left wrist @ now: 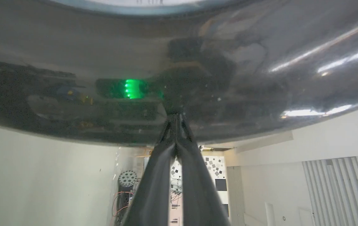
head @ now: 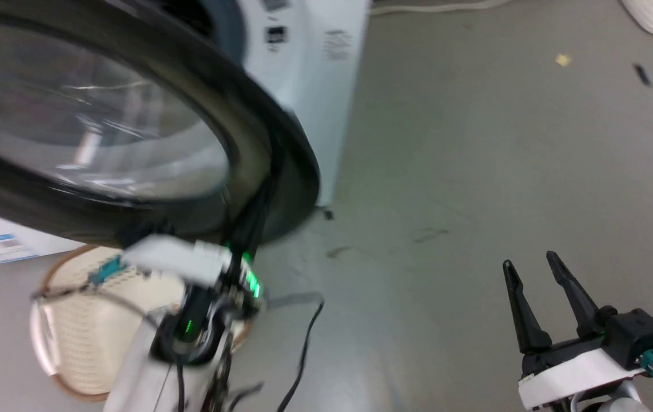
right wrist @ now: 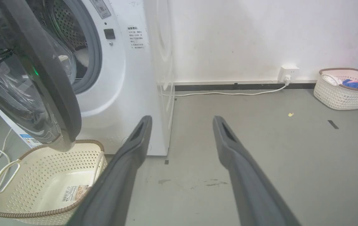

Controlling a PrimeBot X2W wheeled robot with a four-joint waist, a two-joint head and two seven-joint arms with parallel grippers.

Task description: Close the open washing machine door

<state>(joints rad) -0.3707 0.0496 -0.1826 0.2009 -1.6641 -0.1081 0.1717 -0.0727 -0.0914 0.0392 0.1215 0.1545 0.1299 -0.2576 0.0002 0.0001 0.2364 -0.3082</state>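
The white washing machine (right wrist: pixel 128 78) stands against the wall on a grey floor (right wrist: pixel 260 141), with its grey rubber ring and steel drum exposed. The washing machine door (head: pixel 281 143) is open and swung well out from the front. In the right wrist view, the door's lower edge hangs over the back rim of a cream perforated basket (right wrist: pixel 81 157) sitting on the floor before the machine. A second basket (right wrist: pixel 339 97) holding clothes stands well apart, by the wall.

The left gripper (left wrist: pixel 176 116) has its two fingers brought together. Their tips touch the door's glossy black rim, where they meet their own reflection. The head view of this contact is blurred. The right gripper (head: pixel 529 260) is held over bare floor to the right of the machine, with its fingers spread apart and nothing between them.
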